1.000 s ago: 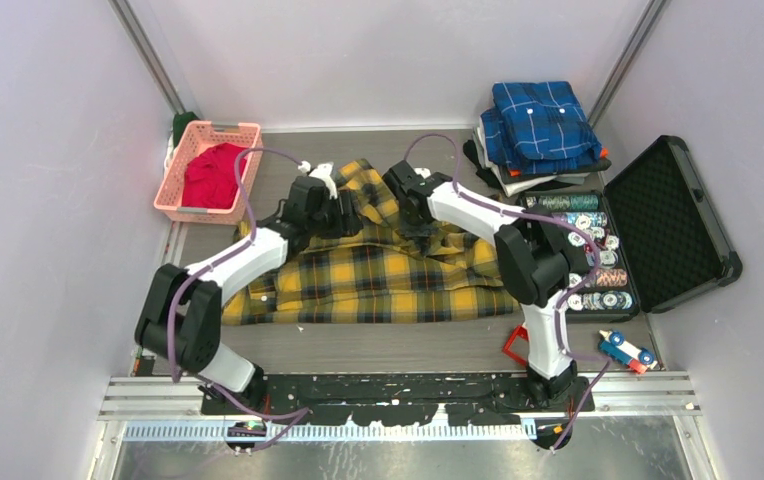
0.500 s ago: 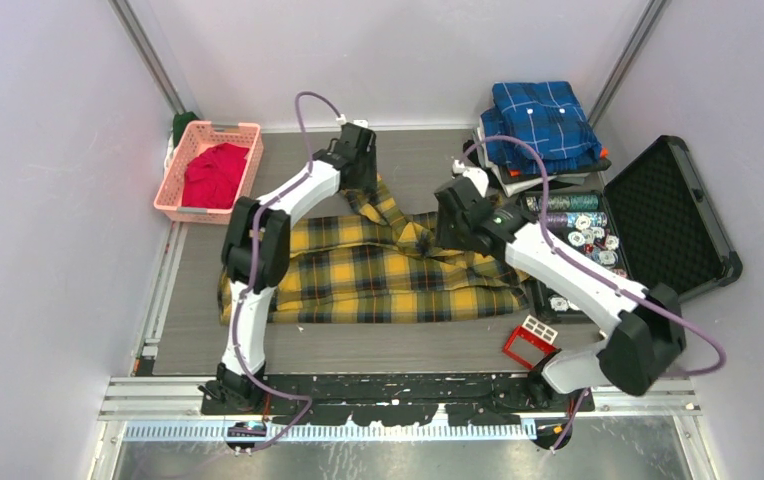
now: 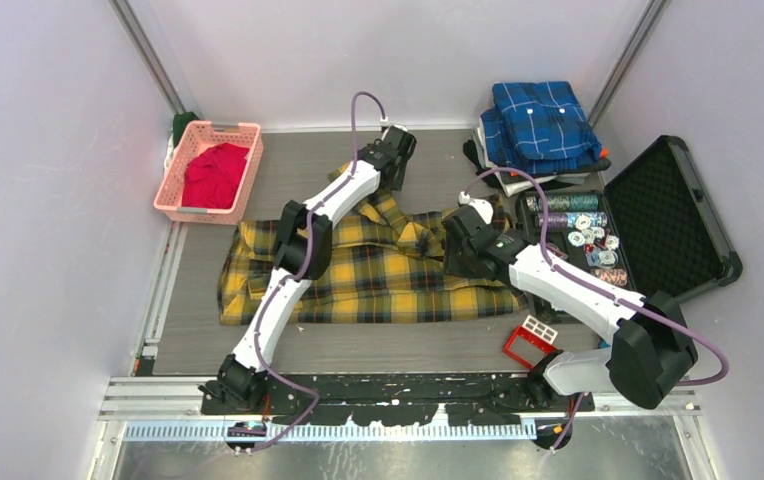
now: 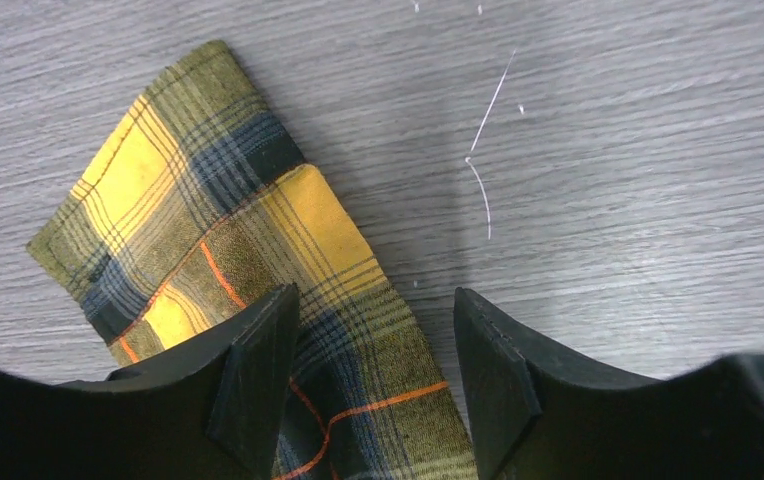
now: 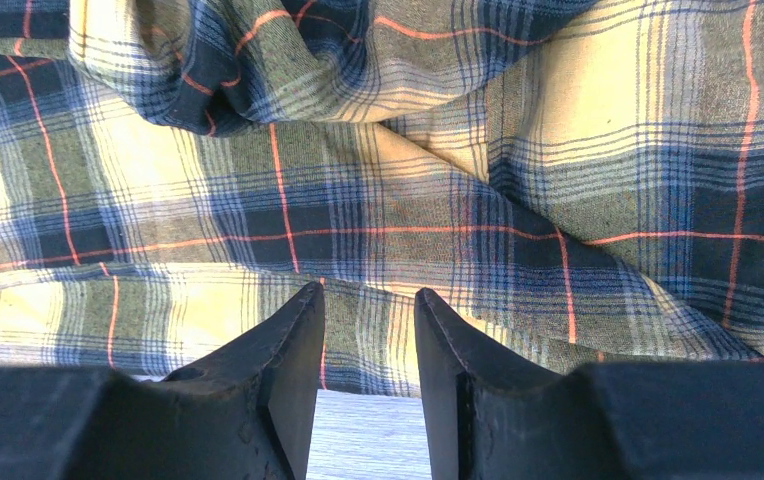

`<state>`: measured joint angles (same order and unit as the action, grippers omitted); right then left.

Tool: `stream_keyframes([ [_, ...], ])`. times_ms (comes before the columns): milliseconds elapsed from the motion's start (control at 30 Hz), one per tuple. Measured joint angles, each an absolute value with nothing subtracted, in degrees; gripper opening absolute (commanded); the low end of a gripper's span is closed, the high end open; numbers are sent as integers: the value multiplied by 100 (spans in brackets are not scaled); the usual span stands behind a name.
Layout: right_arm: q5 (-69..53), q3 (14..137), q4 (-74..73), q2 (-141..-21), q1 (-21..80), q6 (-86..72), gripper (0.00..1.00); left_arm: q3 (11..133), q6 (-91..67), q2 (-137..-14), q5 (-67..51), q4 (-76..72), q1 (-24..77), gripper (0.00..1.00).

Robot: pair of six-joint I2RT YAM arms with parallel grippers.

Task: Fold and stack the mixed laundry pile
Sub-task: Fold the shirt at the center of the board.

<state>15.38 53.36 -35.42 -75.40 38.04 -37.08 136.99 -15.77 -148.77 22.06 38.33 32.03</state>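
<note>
Reaching far back, my left claw (image 4: 373, 300) has drawn the sleeve (image 4: 208, 220) of the yellow plaid shirt (image 3: 388, 280) out along the surface (image 4: 608, 150). It now stands wide, the sleeve end lying flat between and just ahead of its fingers. My right claw (image 5: 368, 295) has swung to the shirt's right side, narrowly parted over rumpled cloth, gripping nothing. Spreading looks nearly done; the red T-shirt (image 3: 213, 175) waits in the basket (image 3: 173, 185).

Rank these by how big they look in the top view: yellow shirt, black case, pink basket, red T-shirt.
1. yellow shirt, spread across the table
2. black case, lid open
3. pink basket
4. red T-shirt, bunched inside the basket
</note>
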Motion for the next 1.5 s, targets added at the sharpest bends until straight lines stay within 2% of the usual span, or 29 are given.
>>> stream_keyframes([
  [200, 1505, 5234, -3461, -7540, 3804, -3706, 42, 14239, -1485, -15242, 2602, 4204, 3288, 51],
  [300, 1487, 5234, -3441, -7540, 3804, -3704, 42, 14567, -1420, -15439, 2788, 4405, 3299, 34],
  [400, 1483, 5234, -3430, -7537, 3804, -3704, 41, 14619, -1330, -15489, 2873, 4480, 3297, 8],
  [467, 1483, 5234, -3430, -7535, 3804, -3704, 41, 14617, -1264, -15502, 2869, 4530, 3295, 0],
  [767, 1498, 5236, -3511, -7295, 3804, -3706, 40, 14453, -1208, -15393, 2545, 4438, 3299, 0],
  [967, 1782, 5677, -3892, -7236, 3804, -3658, 40, 12890, -1208, -14311, 1841, 3870, 3452, 0],
  [1100, 2056, 6342, -4064, -7236, 3804, -3568, 40, 11760, -1354, -13131, 1243, 3371, 3616, 0],
  [1233, 2270, 6879, -4189, -7238, 3804, -3516, 40, 10280, -1584, -11430, 519, 2639, 3734, 0],
  [1500, 2316, 7155, -4206, -7393, 3804, -3623, 37, 7146, -1817, -8499, -834, 1212, 3739, 0],
])
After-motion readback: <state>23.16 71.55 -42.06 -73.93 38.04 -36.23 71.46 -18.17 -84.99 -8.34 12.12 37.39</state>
